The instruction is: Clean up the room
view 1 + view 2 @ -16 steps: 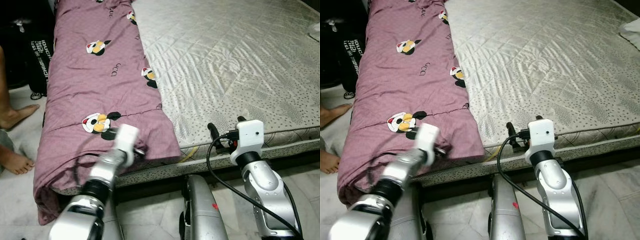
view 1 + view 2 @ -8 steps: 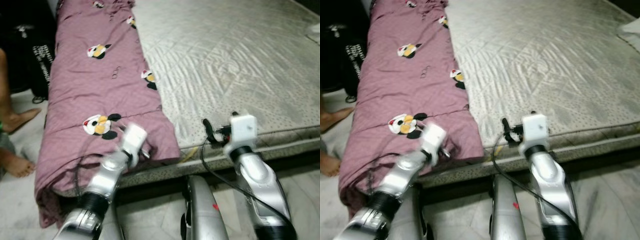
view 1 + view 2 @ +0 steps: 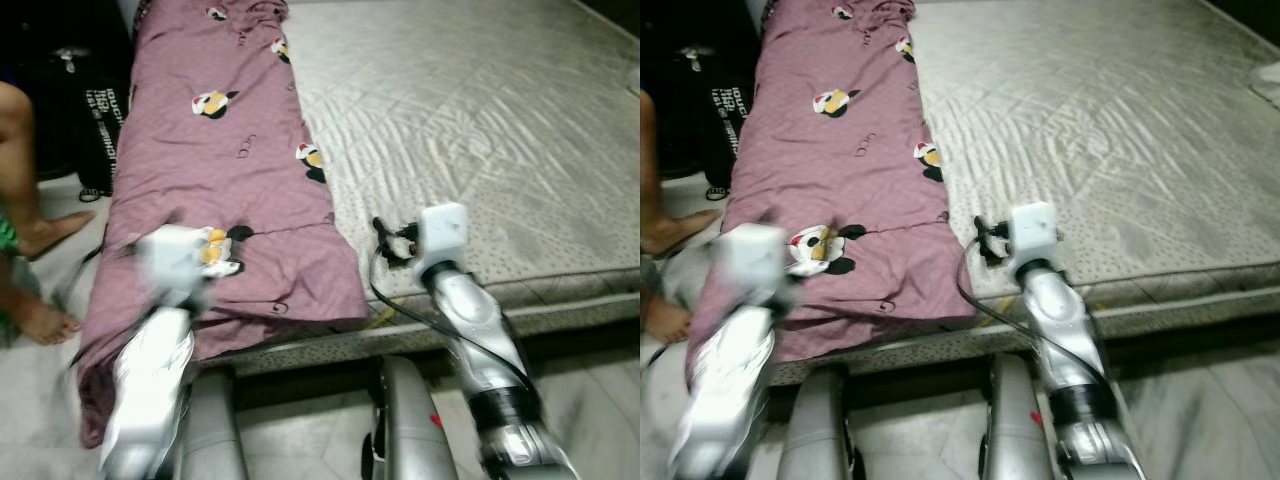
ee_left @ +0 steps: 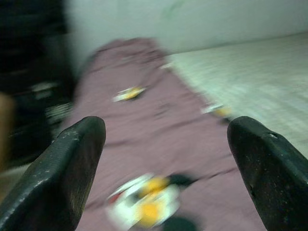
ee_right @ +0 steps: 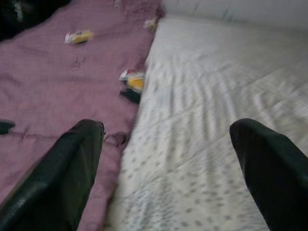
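- A mauve-pink quilted blanket printed with cartoon mouse figures (image 3: 215, 190) is lying folded in a long strip along the left edge of the wide bed mattress covered in pale grey quilted fabric (image 3: 480, 140), running from the far end to the near left corner, where its end is hanging over the mattress's near edge.
- The left gripper (image 4: 166, 168) is hovering over the near end of the blanket, close to the mattress's near left corner; the left arm is blurred in the head views.
- In the left wrist view its two black fingers (image 4: 67, 163) are standing wide apart with nothing between them, and one of the blanket's yellow-and-white cartoon prints is showing below the gap.
- The right gripper (image 3: 388, 243) is hanging above the near edge of the mattress, just beside the blanket's right border.
- In the right wrist view its black fingers (image 5: 67, 168) are spread wide and are gripping nothing; the blanket's edge and the bare grey mattress are both lying beneath them.
- A black cable is looping from the right wrist down past the mattress's near edge.
- A person's bare legs and feet (image 3: 35, 235) are standing on the pale floor beyond the left edge of the mattress, near a black bag with white lettering (image 3: 100, 130).
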Available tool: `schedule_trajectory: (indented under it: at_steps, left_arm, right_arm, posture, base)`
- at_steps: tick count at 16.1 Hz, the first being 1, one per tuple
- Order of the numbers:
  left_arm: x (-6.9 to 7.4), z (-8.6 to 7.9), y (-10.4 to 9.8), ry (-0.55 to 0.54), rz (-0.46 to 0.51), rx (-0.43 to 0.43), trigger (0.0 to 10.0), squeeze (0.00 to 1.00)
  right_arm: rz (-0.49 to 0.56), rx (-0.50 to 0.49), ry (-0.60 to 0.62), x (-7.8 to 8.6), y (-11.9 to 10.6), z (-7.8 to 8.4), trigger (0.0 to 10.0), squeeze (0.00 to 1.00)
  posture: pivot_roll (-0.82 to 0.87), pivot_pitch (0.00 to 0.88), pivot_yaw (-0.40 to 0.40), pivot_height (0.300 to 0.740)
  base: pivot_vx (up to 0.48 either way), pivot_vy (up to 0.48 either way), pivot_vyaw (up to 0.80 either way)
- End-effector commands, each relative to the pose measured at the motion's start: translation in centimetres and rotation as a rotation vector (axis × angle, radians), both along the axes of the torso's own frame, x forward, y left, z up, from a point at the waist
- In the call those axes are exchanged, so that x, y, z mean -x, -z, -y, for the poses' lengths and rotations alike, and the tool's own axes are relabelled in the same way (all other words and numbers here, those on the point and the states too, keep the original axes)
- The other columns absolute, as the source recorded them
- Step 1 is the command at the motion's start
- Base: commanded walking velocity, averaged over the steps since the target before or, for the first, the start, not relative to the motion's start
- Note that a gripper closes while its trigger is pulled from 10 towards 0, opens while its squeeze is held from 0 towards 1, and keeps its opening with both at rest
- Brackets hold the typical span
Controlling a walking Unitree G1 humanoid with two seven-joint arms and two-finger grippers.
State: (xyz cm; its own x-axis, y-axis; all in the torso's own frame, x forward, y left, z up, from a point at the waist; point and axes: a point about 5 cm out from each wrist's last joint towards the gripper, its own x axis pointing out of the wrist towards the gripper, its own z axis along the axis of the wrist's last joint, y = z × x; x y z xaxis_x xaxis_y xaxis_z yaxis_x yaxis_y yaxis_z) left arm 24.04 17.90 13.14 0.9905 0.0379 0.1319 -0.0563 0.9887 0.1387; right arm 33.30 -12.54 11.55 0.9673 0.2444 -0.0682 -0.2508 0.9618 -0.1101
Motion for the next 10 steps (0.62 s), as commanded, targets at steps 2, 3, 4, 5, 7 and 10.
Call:
schedule_trajectory:
  at_steps: [2,3,4,5,7,10]
  left_arm:
    - [2.1,-2.4,-0.1,-0.135,-0.02,-0.004,10.0,0.0]
    - [2.5,-2.7,0.0,-0.152,-0.027,0.01,10.0,0.0]
    - [3.2,-2.8,0.1,-0.168,-0.04,0.02,10.0,0.0]
    - [3.7,-2.6,0.1,-0.165,-0.049,0.018,10.0,0.0]
    - [4.7,-2.2,-0.3,-0.173,-0.059,0.013,10.0,0.0]
    - [5.9,-2.4,-0.5,-0.2,-0.077,0.013,10.0,0.0]
  right_arm:
    - [-0.116,0.015,-0.046,-0.4,2.0,-1.7,10.0,0.0]
    - [-0.128,0.008,-0.057,-0.5,2.1,-2.2,10.0,0.0]
    - [-0.135,-0.023,-0.078,-0.6,2.2,-3.2,10.0,0.0]
    - [-0.141,-0.033,-0.101,-0.6,2.2,-4.0,10.0,0.0]
    - [-0.173,-0.077,-0.183,-0.4,2.5,-6.9,10.0,0.0]
    - [-0.191,-0.096,-0.329,0.4,2.5,-11.1,10.0,0.0]
  posture:
    - [0.18,0.049,-0.026,0.552]
    - [0.19,0.054,-0.026,0.552]
    - [0.22,0.069,-0.031,0.552]
    - [0.24,0.082,-0.039,0.552]
    - [0.28,0.113,-0.059,0.552]
    - [0.3,0.131,-0.061,0.552]
  base:
    - [0.0,0.0,0.0]
    - [0.0,0.0,0.0]
    - [0.0,0.0,0.0]
    - [0.0,0.0,0.0]
    - [0.0,0.0,0.0]
    - [0.0,0.0,0.0]
